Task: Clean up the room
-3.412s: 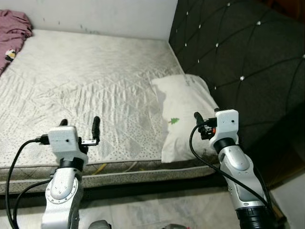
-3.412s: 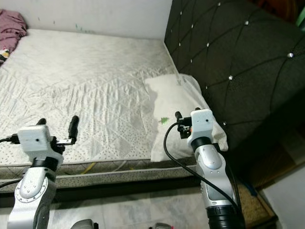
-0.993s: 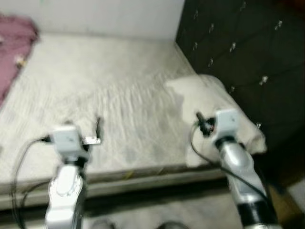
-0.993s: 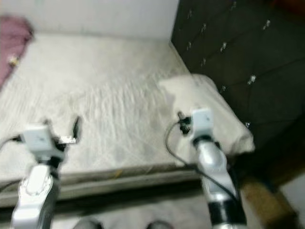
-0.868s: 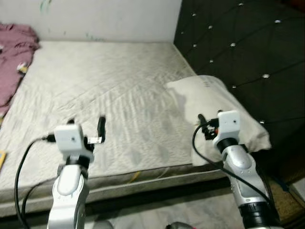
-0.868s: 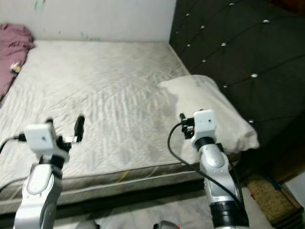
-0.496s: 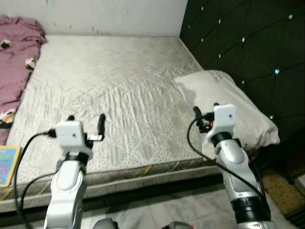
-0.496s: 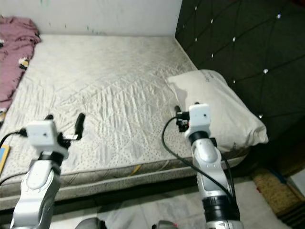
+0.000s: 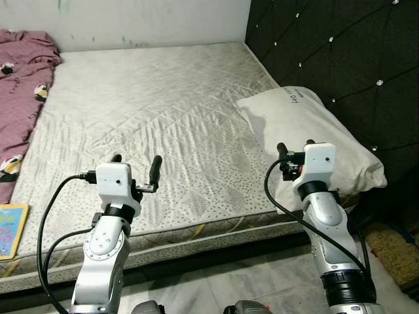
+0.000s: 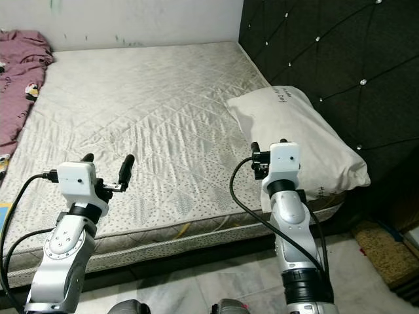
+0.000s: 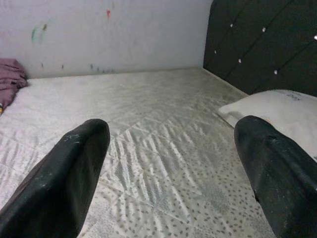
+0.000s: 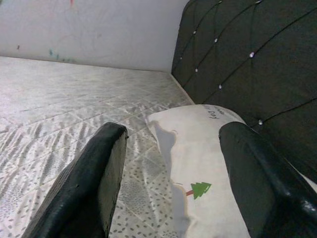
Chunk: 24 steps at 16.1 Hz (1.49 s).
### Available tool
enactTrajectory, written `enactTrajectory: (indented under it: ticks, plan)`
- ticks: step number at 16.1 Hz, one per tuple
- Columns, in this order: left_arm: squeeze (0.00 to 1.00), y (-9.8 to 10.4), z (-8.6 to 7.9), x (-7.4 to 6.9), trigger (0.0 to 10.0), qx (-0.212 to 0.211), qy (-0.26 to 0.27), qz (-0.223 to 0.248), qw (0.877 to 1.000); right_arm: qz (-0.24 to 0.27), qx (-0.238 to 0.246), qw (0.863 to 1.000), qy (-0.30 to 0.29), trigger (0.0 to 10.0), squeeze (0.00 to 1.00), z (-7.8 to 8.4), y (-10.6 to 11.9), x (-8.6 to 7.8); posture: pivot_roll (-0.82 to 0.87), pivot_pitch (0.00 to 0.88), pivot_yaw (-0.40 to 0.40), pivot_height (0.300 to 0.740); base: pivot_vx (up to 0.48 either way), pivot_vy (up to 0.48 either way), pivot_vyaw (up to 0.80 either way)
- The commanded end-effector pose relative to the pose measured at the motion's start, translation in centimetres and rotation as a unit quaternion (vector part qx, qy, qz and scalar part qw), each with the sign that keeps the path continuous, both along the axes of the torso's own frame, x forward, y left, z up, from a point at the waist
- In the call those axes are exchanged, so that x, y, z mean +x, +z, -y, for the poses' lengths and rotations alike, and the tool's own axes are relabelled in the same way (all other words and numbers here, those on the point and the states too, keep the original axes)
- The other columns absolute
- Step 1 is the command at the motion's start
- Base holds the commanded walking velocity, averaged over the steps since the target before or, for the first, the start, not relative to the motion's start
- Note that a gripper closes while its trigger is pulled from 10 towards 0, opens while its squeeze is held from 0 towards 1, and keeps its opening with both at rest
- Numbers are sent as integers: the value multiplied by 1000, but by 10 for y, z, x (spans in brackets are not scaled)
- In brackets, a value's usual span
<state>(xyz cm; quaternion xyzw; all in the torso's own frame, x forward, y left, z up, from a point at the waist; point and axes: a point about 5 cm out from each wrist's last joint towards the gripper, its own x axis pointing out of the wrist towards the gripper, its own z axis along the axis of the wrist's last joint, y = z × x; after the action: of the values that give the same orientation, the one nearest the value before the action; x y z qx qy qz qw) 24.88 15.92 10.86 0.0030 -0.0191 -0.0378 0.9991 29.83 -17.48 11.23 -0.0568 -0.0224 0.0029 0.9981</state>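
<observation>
Little of the tidying looks done so far, and nothing is in either gripper. At the far left, a colourful book (image 9: 11, 229) lies flat on the near corner of the mattress (image 9: 157, 111), partly cut off by the edge of the picture, and above it a crumpled pink blanket (image 9: 19, 85) with small printed figures is heaped along the left side of the bed up to the wall; both are, in my judgement, the things left to clear or fold. The left gripper (image 9: 136, 167) hovers over the near edge of the mattress with its 2 black fingers spread apart and empty, well apart from both the book and the blanket. The middle of the quilted mattress is bare. Further right, the right gripper (image 10: 268, 150) is likewise parted and holds nothing, poised just beside the near end of the white pillow (image 10: 301, 140), which lies against the black tufted headboard (image 10: 327, 59) with its near corner hanging over the mattress edge. The pillow seems roughly in place, though it may want squaring up. At the far right a brown mat (image 9: 393, 245) lies on the floor beside the bed.
</observation>
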Motion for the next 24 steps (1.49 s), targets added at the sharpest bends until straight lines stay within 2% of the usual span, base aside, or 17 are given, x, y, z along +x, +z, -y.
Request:
enactTrajectory:
  ticks: [1, 2, 5, 8, 10, 12, 16, 24]
  plan:
    - [0, 4, -1, -2, 10000, 2, 6, 6, 1000, 3, 5, 1000, 14, 10000, 0, -7, 2, 2, -60, 0, -36, 740, 0, 0, 0]
    - [0, 2, -2, -6, 10000, 1, 11, 4, 1000, 1, 5, 1000, 25, 10000, 0, -12, 1, 1, -50, 0, -40, 740, 0, 0, 0]
    - [0, 0, -3, -11, 10000, 1, 12, 0, 1000, -6, 11, 1000, 23, 10000, 0, -14, -4, -4, -53, 0, -32, 740, 0, 0, -156]
    - [0, 1, -1, -6, 10000, -5, -1, -2, 1000, -7, 16, 1000, 17, 10000, 0, -15, -4, -8, -85, 0, -17, 740, 0, 0, -742]
    - [0, 0, 1, -6, 10000, -10, -5, -8, 1000, -10, 16, 1000, 14, 10000, 0, -13, -5, -12, -92, 0, -18, 740, 0, 0, 0]
    - [0, -1, 3, -9, 10000, -25, -5, -14, 1000, -18, 13, 1000, 17, 10000, 0, -12, -6, -15, -83, 0, -38, 740, 0, 471, 0]
    - [0, 2, 0, -10, 10000, -33, 11, -9, 999, -20, 9, 999, 32, 10000, 0, -14, -4, -11, -59, 0, -69, 740, 0, 480, 0]
    - [0, 2, -1, -16, 10000, -38, 16, -14, 999, -33, 9, 999, 35, 10000, 0, -13, -5, -14, -63, 0, -78, 740, 0, 480, 0]
